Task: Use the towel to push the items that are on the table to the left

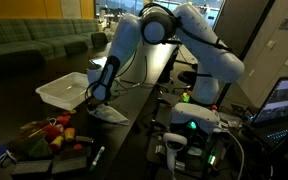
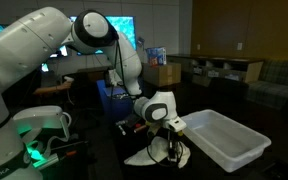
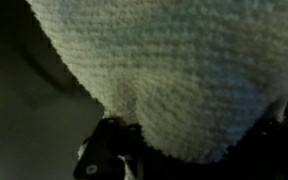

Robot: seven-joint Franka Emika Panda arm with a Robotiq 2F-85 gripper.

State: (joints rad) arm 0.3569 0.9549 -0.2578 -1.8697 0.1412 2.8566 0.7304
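Closest to us, the towel fills the top of the wrist view (blurred, nubbly). We see it bunched in the gripper, jaws pinching it. In an exterior view the items lie lower left, with a white bin beyond.

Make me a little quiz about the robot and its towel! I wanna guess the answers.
1. True or false: the plastic bin is red.
2. What fills most of the wrist view? A) a book B) the towel C) a ball
3. Fill in: in an exterior view the gripper hangs low over the dark ____.
Key: 1 false, it is white; 2 B; 3 table.
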